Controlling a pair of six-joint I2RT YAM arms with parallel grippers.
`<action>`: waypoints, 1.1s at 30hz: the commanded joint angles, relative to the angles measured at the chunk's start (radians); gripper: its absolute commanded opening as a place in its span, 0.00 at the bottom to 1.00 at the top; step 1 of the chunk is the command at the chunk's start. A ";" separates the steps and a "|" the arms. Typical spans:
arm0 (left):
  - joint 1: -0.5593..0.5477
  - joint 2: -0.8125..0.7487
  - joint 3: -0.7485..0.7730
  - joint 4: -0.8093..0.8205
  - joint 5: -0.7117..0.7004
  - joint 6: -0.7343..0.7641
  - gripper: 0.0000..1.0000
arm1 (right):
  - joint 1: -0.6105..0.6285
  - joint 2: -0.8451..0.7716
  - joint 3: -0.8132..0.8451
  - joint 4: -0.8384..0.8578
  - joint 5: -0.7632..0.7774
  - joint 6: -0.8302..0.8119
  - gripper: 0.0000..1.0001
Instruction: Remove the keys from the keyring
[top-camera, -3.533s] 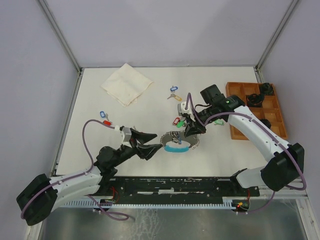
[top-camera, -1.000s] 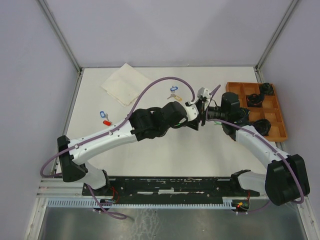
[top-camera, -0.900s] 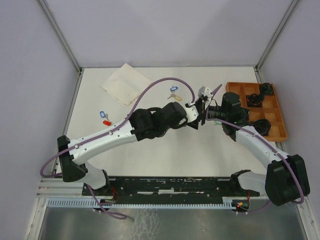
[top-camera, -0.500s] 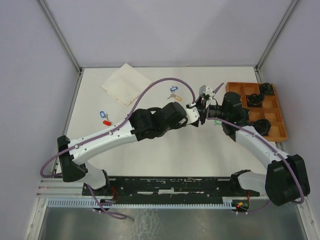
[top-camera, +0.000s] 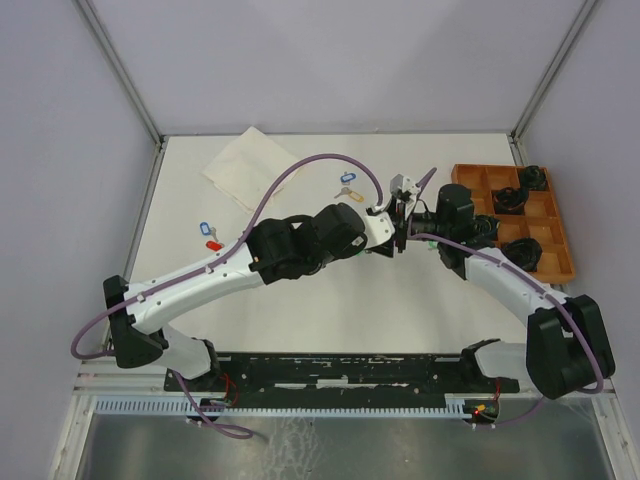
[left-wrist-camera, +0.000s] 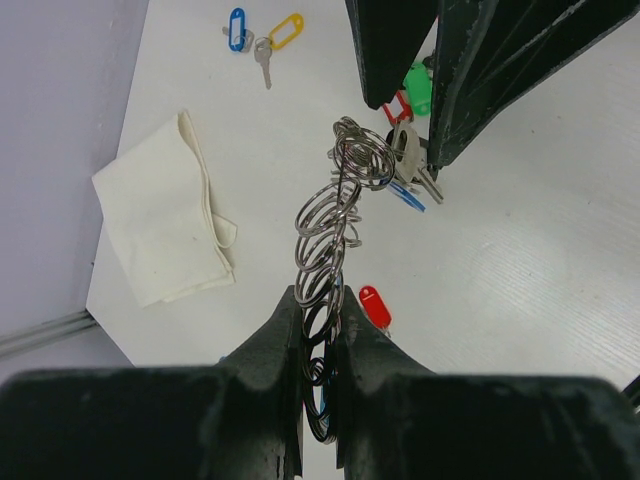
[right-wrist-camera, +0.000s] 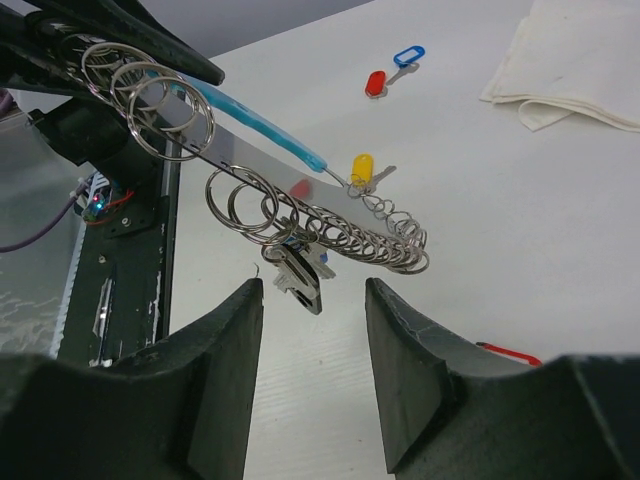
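The keyring (left-wrist-camera: 325, 225), a chain of silver rings joined to a light-blue band (right-wrist-camera: 262, 127), hangs above the table. My left gripper (left-wrist-camera: 320, 300) is shut on its upper end. Silver keys (right-wrist-camera: 300, 272) dangle from the rings; in the left wrist view these keys (left-wrist-camera: 410, 170) hang by the right gripper's dark fingers (left-wrist-camera: 480, 70). My right gripper (right-wrist-camera: 313, 290) is open, and the keys hang just between its fingertips, touching neither. In the top view the left gripper (top-camera: 385, 238) and right gripper (top-camera: 403, 222) meet mid-table, hiding the keyring.
Loose tagged keys lie on the table: a blue and red pair (top-camera: 208, 235) at left, a blue and yellow pair (top-camera: 346, 186) further back, a red tag (left-wrist-camera: 375, 306) below the ring. A folded cloth (top-camera: 250, 165) lies back left. An orange tray (top-camera: 490, 168) with dark parts stands right.
The left arm has lifted the keyring off the table to the right gripper. Over the last second the right jaws have narrowed around the hanging keys and both wrists shifted slightly.
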 joint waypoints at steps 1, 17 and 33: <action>-0.001 -0.039 0.005 0.063 0.007 -0.030 0.03 | 0.018 0.018 0.009 0.027 -0.028 -0.018 0.53; -0.002 -0.062 0.004 0.067 0.028 -0.039 0.03 | 0.055 0.024 0.035 -0.039 -0.062 -0.070 0.24; -0.002 -0.078 -0.021 0.067 -0.001 -0.043 0.03 | 0.035 -0.007 0.117 -0.296 -0.147 -0.203 0.04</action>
